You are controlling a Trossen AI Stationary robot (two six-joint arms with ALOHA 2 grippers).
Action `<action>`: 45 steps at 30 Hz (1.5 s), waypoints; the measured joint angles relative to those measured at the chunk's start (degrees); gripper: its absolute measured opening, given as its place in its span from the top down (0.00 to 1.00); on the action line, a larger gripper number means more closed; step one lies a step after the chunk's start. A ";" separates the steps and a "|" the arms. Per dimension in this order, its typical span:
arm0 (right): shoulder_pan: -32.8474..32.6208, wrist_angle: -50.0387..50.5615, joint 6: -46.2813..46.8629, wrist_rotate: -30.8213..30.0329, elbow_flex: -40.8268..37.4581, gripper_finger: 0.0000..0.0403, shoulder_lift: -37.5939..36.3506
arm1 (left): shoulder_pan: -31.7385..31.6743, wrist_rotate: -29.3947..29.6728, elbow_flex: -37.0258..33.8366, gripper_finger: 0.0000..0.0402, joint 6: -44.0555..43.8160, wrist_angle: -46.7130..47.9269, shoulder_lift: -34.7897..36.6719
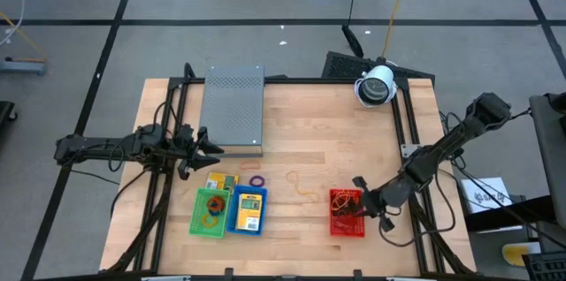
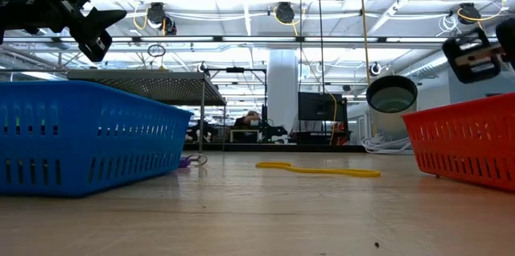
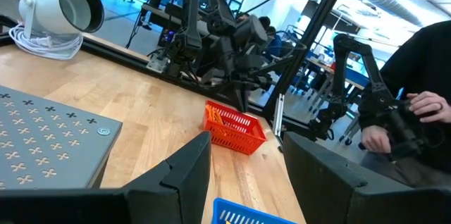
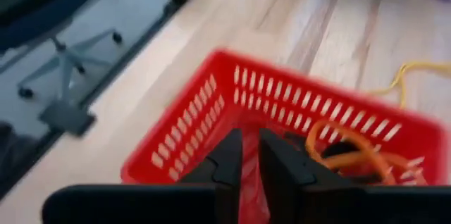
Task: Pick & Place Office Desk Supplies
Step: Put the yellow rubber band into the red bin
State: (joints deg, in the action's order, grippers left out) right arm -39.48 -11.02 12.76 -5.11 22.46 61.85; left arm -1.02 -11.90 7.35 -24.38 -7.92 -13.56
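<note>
My right gripper hangs over the red basket, pointing slantwise down into it, its fingers a narrow gap apart with nothing between them. Orange rubber-band loops lie in that basket. My left gripper waits open beside the grey perforated box, level and holding nothing. A green basket holds bands, and a blue basket holds a yellow packet. On the wood lie another yellow packet, a purple loop and orange loops.
A white round camera head stands at the table's far right. Black frame rails run along both sides. In the low view a yellow band lies between the blue basket and the red basket. A person's hands show beyond the table.
</note>
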 joint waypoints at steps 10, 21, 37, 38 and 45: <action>0.00 -10.82 -1.68 -7.27 0.00 0.82 -3.37 | -0.01 0.01 0.00 0.54 0.00 -0.01 0.01; 3.42 -6.04 -3.20 -12.81 7.17 0.79 -2.38 | -0.01 0.01 0.00 0.54 0.00 0.00 0.00; 18.30 21.26 3.86 6.37 36.85 0.79 17.85 | -0.01 0.01 0.00 0.54 0.00 -0.02 0.02; 18.97 20.73 3.48 6.94 38.11 0.79 19.03 | 0.00 0.02 0.00 0.54 0.06 -0.02 0.02; 22.32 28.12 15.62 8.45 47.43 0.79 26.81 | -0.01 0.00 0.00 0.54 0.05 0.00 0.01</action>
State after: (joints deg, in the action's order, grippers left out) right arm -17.17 17.11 28.37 3.33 69.89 88.66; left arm -1.03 -11.90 7.35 -24.34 -7.92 -13.55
